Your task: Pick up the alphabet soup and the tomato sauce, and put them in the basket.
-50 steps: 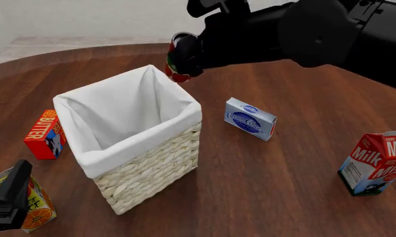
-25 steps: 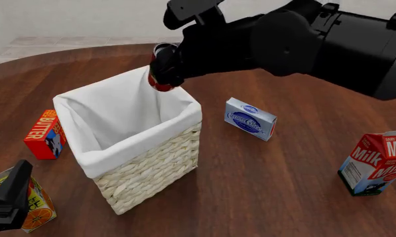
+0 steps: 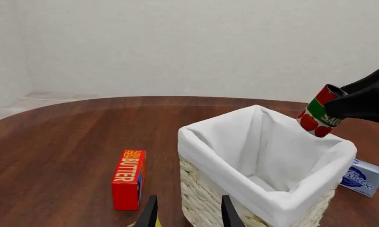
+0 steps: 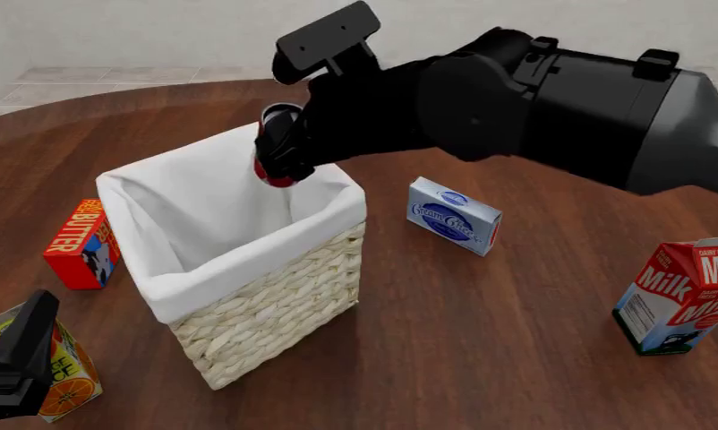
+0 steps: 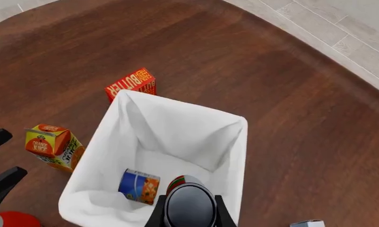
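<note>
Since a second ago, the right gripper point(image 4: 277, 159) has swung leftward from beyond the basket's point(image 4: 276, 296) far corner to above its opening, jaws pinching the tomato sauce point(image 4: 272, 170), tilted. Alphabet soup point(image 5: 140, 186) lies on the liner inside. Left gripper's point(image 3: 188, 213) jaws stand spread near the orange juice carton point(image 4: 63, 376).

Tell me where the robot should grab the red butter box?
Near its top, coming straight down from above. The butter box lies lengthwise on the table, long and low, so a grip would probably fit best across its two wide flat faces. The basket stands close beside it, so coming in sideways looks more cramped.
</note>
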`<state>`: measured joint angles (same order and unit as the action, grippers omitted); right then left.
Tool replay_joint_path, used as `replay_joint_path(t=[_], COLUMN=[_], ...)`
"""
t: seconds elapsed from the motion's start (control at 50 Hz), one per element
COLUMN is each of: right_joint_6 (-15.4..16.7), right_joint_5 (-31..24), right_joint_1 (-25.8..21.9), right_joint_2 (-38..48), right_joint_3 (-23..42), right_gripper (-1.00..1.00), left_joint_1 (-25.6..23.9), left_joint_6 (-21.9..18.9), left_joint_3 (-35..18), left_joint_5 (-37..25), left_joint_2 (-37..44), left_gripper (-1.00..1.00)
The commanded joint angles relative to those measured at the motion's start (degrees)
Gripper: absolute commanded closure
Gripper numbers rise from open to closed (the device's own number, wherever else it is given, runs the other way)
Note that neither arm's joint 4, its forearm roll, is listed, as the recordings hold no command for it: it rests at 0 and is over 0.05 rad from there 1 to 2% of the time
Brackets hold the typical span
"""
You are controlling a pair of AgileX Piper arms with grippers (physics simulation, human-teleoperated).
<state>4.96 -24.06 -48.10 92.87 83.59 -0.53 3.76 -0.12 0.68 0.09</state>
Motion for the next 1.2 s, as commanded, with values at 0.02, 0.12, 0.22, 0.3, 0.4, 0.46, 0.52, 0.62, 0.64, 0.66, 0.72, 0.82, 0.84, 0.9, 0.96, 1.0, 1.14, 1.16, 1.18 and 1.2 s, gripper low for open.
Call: replay_joint_path(t=[0.02,0.12,0.22,0.3,0.4,0.46,0.52,0.62,0.64,0.66,0.72,0.82,0.84,0.9,0.96,1.0,1.14,1.16,1.18,1.2], right_joint_6=[-1.3,-1.4,-1.3,-1.3,-1.3,-1.2,-1.2,-1.3,-1.5,-1.4,-1.5,-1.6,-1.6,-1.6,-1.6,-1.8,-1.8,-1.8,-1.8,-1.9], right_joint_5=[1.0,1.1,1.1,1.2,1.5,1.5,1.4,1.4,1.4,1.5,1.6,1.9,1.9,2.0,2.2,2.5,3.0,3.1,3.1,3.1], right_joint_1=[-0.7,-0.7,-0.6,-0.8,-0.8,-0.8,-0.7,-0.5,-0.5,-0.5,-0.5,-0.6,-0.5,-0.4,-0.2,-0.2,0.4,0.6,0.6,0.6], right_joint_2=[0.8,1.4,2.5,3.3,4.7,5.5,6.4,7.6,7.9,7.9,8.6,9.6,10.0,10.3,10.6,10.9,11.9,12.2,12.3,12.5], right_joint_3=[-0.7,-0.6,0.0,0.4,0.7,1.2,1.9,2.6,2.7,2.6,2.8,2.8,2.9,2.8,2.7,2.4,2.2,2.2,2.2,2.3], right_gripper=[1.0,1.0,1.0,1.0,1.0,1.0,1.0,1.0,1.0,1.0,1.0,1.0,1.0,1.0,1.0,1.0,1.0,1.0,1.0,1.0], left_joint_1=[-0.2,-0.2,-0.4,-0.4,-0.3,-0.3,-0.3,-0.4,-0.4,-0.4,-0.4,-0.4,-0.5,-0.5,-0.5,-0.5,-0.5,-0.5,-0.5,-0.5], left_joint_6=[0.2,0.2,0.1,0.2,0.4,0.5,0.5,0.6,0.6,0.5,0.5,0.5,0.5,0.5,0.5,0.5,0.5,0.6,0.6,0.6], left_joint_3=[0.0,0.0,0.0,0.0,0.0,-0.1,-0.1,-0.1,-0.1,-0.1,-0.1,-0.1,-0.1,-0.1,-0.1,-0.1,-0.1,0.0,0.0,0.0], left_joint_5=[0.0,0.0,0.0,0.0,0.1,0.1,0.1,0.1,0.1,0.1,0.1,0.1,0.1,0.1,0.1,0.1,0.1,0.1,0.1,0.1], left_joint_2=[0.0,0.0,0.0,0.0,0.0,0.0,-0.1,-0.1,-0.1,-0.1,-0.1,-0.1,0.0,0.0,0.0,0.0,0.0,0.0,0.0,0.0], left_gripper=[-1.0,-1.0,-1.0,-1.0,-1.0,-1.0,-1.0,-1.0,-1.0,-1.0,-1.0,-1.0,-1.0,-1.0,-1.0,-1.0,-1.0,-1.0,-1.0,-1.0])
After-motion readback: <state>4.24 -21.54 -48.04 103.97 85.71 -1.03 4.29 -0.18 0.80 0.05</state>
